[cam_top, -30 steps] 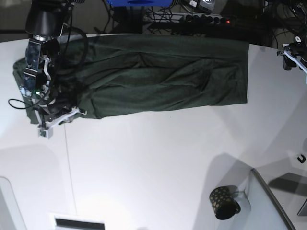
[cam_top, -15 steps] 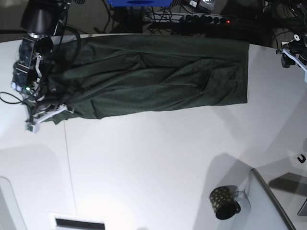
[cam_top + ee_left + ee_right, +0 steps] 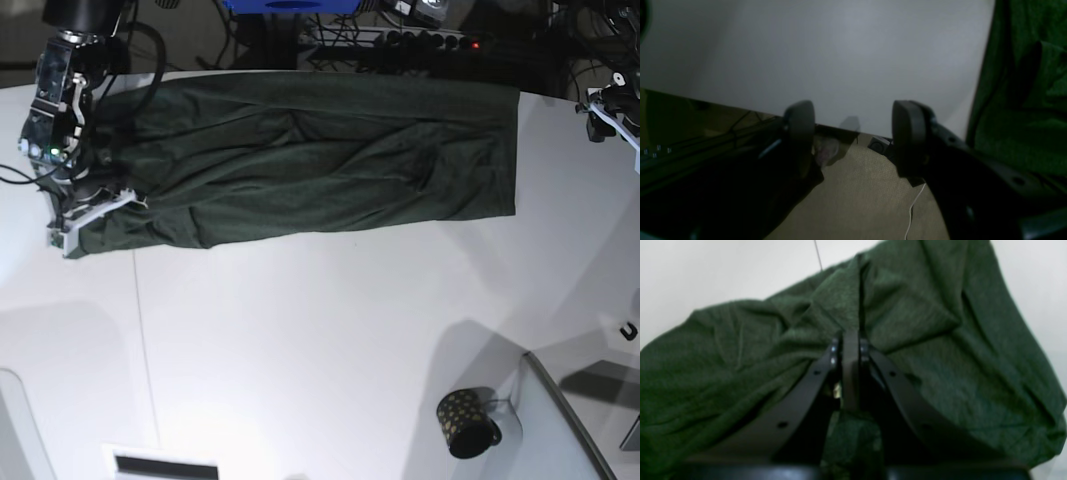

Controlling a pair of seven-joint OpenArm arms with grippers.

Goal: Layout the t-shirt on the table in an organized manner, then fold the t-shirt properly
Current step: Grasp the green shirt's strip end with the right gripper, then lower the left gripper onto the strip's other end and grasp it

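A: Down at five o'clock, a small dark mug (image 3: 466, 422) with gold dots, standing just beside a grey tray-like panel (image 3: 560, 420).

B: And up at twelve, a blue object (image 3: 290, 6) among tangled cables (image 3: 395, 40).

**Green shirt stretched across the far side of the white table**

The shirt (image 3: 320, 155) is a plain dark green, soft and wrinkled, with no print. It lies as a long band across the far part of the table (image 3: 330, 340), its long creases running lengthwise. Its right end is a straight, nearly vertical edge; its left end is bunched into folds, which the right wrist view (image 3: 933, 323) shows rising in a ridge. The table is smooth and white, with a curved far edge and a thin dark seam (image 3: 146, 350) running down its left part.
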